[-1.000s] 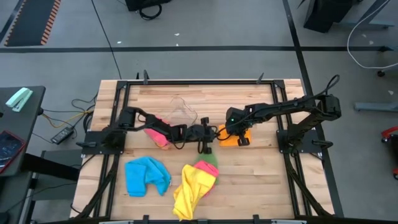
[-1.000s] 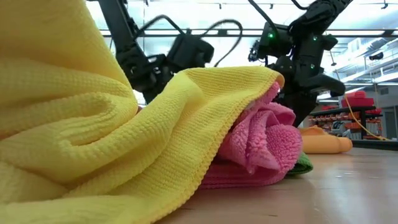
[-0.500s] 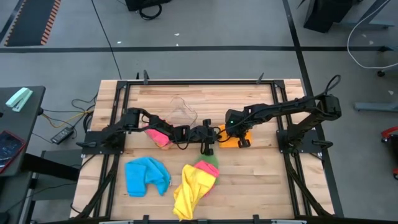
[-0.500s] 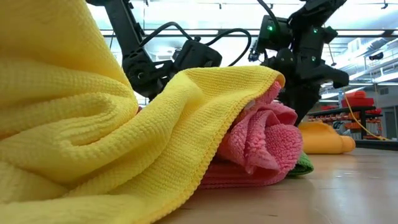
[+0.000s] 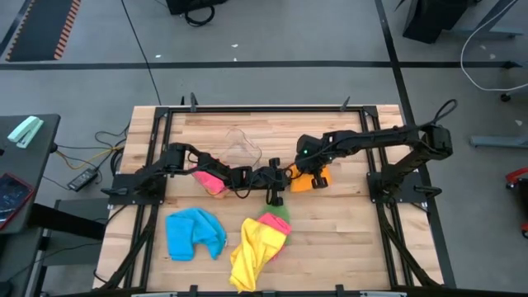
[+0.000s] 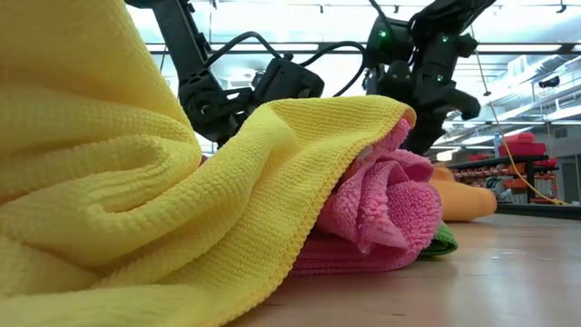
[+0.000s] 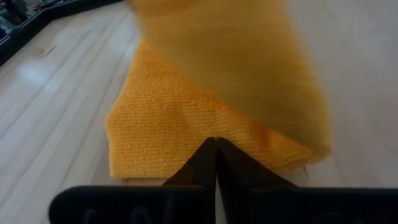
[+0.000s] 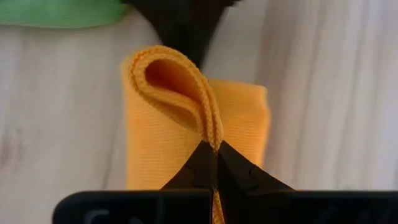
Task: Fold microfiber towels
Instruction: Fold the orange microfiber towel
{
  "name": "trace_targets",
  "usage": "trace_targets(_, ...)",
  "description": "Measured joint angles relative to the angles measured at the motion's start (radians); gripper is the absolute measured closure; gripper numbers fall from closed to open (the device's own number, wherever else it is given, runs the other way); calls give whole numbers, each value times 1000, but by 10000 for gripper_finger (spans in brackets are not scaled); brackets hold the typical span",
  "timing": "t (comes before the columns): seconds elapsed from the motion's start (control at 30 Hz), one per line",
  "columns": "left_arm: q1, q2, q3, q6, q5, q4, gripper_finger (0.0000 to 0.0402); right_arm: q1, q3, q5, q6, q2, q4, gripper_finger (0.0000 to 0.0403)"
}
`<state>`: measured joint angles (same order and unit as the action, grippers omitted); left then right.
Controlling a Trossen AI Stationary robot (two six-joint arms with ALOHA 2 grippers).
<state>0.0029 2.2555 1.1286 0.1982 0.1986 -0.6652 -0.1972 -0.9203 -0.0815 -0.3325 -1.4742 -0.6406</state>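
Note:
An orange towel (image 5: 304, 181) lies at the table's middle, partly doubled over. It also shows in the left wrist view (image 7: 168, 130). My left gripper (image 5: 283, 176) is shut at the towel's left edge. My right gripper (image 5: 315, 176) is shut on the towel's lifted edge, above its right part. A pink towel (image 5: 208, 181) lies under my left arm. A blue towel (image 5: 195, 233) lies near the front left. A yellow towel (image 5: 257, 247) lies heaped over a pink one (image 6: 381, 209) and a green one (image 6: 441, 241). My left gripper's shut fingertips (image 7: 216, 149) meet on the orange towel's edge (image 7: 205, 134), coming level from the table's left. That part of the towel lies flat on the table. Whether they pinch or only press it, I cannot tell. My right gripper pinches the orange towel's raised edge (image 8: 214, 134) between its two fingers, several layers together, from above. The held edge is lifted clear. The cloth curls over in a slack loop (image 8: 168, 78), and the rest (image 8: 242, 112) lies on the table.
A clear plastic tub (image 5: 242, 147) stands behind my left gripper at the far middle. Black frame rails (image 5: 264, 109) run round the table. Bare wood lies at the front right (image 5: 346, 239).
My right gripper has gone toward the table's left edge and a little up, carrying the orange towel's edge with it. The towel's right part has folded over toward my left gripper, and its left part has stayed on the table.

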Motion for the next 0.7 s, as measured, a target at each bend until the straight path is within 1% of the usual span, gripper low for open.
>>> trace_targets(0.23,0,0,-1,1,-1,2,387,-77,4,-2,-78,-13,75,393)
trace_targets(0.37,0,1,-1,2,-1,4,378,-101,18,-8,-114,-87,83,393)
trace_targets(0.5,0,1,-1,2,-1,9,383,-111,19,0,-127,-165,109,393)
trace_targets(0.7,0,1,-1,2,-2,11,387,-110,16,21,-131,-212,131,390)
